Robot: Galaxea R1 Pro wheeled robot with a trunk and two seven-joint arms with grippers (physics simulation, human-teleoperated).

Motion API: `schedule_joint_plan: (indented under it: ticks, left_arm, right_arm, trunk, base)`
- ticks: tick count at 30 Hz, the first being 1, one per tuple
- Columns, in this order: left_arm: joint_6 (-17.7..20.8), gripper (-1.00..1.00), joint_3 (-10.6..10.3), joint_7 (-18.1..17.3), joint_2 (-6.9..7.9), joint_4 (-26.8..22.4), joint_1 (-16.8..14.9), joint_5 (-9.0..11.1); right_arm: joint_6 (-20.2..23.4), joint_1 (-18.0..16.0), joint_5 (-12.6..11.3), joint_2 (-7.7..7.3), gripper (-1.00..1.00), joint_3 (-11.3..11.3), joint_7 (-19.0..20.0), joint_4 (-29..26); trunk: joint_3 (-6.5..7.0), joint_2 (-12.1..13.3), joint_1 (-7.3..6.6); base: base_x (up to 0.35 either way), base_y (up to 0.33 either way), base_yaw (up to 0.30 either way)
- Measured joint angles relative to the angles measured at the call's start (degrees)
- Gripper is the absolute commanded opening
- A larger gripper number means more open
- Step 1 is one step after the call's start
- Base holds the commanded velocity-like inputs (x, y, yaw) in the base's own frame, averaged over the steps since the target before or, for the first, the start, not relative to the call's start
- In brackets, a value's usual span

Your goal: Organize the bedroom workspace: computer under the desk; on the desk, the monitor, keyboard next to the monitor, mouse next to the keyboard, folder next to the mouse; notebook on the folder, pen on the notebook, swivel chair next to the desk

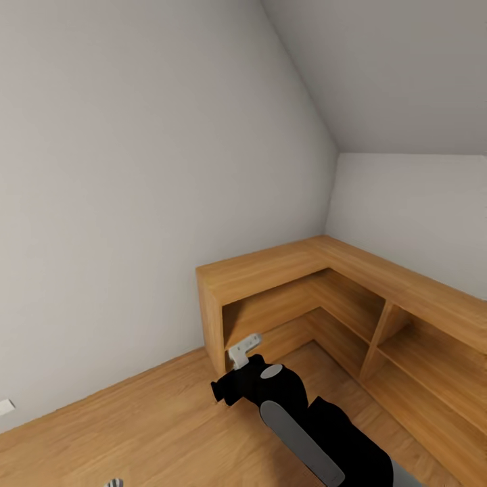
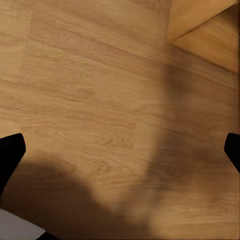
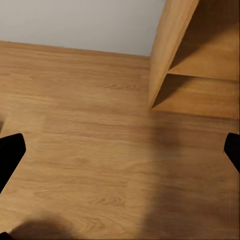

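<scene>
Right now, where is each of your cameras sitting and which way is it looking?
Head view: up on my head, looking forward and down at a wooden corner shelf, grey walls and floor; my right arm shows.
Left wrist view: on my left arm, facing the wood floor; black fingertips at the edges.
Right wrist view: on my right arm, facing floor, wall and shelf end; fingertips wide apart.
All share the floor and shelf.

No legible text or labels anywhere.

An L-shaped wooden shelf unit (image 1: 325, 297) sits on the floor (image 1: 135, 419) in the corner where two walls (image 1: 135, 203) meet.
</scene>
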Motion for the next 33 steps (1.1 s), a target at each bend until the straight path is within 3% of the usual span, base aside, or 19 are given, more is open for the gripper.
schedule_joint_plan:
  ticks: [5,6,10,13,14,18,22,27,28,31,32,33]
  left_arm:
    - [0.06,1.0,-0.11,-0.12,-0.14,0.24,-0.05,-1.77]
    - [0.04,1.0,-0.14,-0.13,-0.21,0.27,-0.06,-2.94]
    - [0.05,1.0,-0.15,-0.11,-0.22,0.28,-0.06,-3.12]
    - [0.04,1.0,-0.19,-0.14,-0.26,0.28,-0.06,-3.16]
    - [0.05,1.0,-0.23,-0.15,-0.25,0.28,-0.02,-3.19]
    - [0.01,1.0,-0.27,-0.16,-0.3,0.26,0.01,-3.23]
    - [0.02,1.0,-1.04,-0.33,-0.39,0.09,-0.13,-3.76]
    - [0.0,1.0,-3.26,-0.5,-0.4,-0.05,-0.75,-4.36]
    - [0.0,1.0,-3.77,-0.54,-0.42,-0.17,-0.94,-4.44]
    - [0.19,1.0,-4.3,-0.71,-0.47,-0.49,-1.58,-4.49]
    - [0.61,1.0,-6.25,-0.72,-0.98,-0.72,-3.4,-4.56]
    - [0.74,1.0,-7.26,-0.68,-1.19,-0.7,-4.27,-4.65]
  right_arm:
    - [0.08,0.03,0.02,-0.39,1.0,-1.11,-0.11,0.0]
    - [0.19,0.14,0.13,-1.49,1.0,-2.44,-0.13,0.0]
    - [0.04,0.18,-0.1,-2.2,1.0,-2.9,-0.16,0.0]
    - [-0.01,1.53,-0.07,-3.01,1.0,-5.34,-0.17,0.0]
    - [0.03,2.64,0.07,-3.57,1.0,-7.11,-0.17,0.0]
    - [0.14,3.24,-0.01,-3.8,1.0,-7.45,-0.2,0.0]
    - [0.0,6.3,0.1,-4.62,1.0,-7.8,-0.23,-0.04]
    - [-2.74,12.28,0.15,-9.14,1.0,-9.18,0.03,-0.06]
    - [-5.37,14.86,0.15,-11.33,1.0,-9.34,0.14,-0.06]
    - [-11.74,19.28,0.16,-15.11,1.0,-9.44,0.28,-0.06]
    - [-21.5,24.03,0.36,-19.89,1.0,-9.11,0.36,-0.02]
    - [-24.26,25.94,0.34,-21.58,1.0,-8.92,0.38,-0.01]
  trunk:
    - [0.0,0.0,-0.01]
    - [0.0,0.0,-0.01]
    - [0.0,0.0,-0.01]
    - [0.0,0.0,-0.01]
    - [0.0,0.0,-0.01]
    - [0.0,0.0,0.01]
    - [0.0,0.0,0.02]
    - [0.0,0.0,0.03]
    - [-0.01,0.0,0.03]
    - [0.0,0.0,0.03]
    - [0.0,0.0,0.03]
    - [0.0,0.0,0.03]
  base:
    - [0.313,0.098,-0.297]
    - [0.338,0.009,-0.297]
    - [0.339,0.005,-0.297]
    - [0.341,0.001,-0.297]
    - [0.337,0.0,-0.298]
    - [0.232,0.0,-0.298]
    - [0.078,0.0,-0.297]
    - [0.024,0.0,-0.298]
    - [0.009,0.0,-0.298]
    - [0.005,0.0,-0.298]
    - [0.002,0.0,-0.298]
    - [0.002,0.0,-0.298]
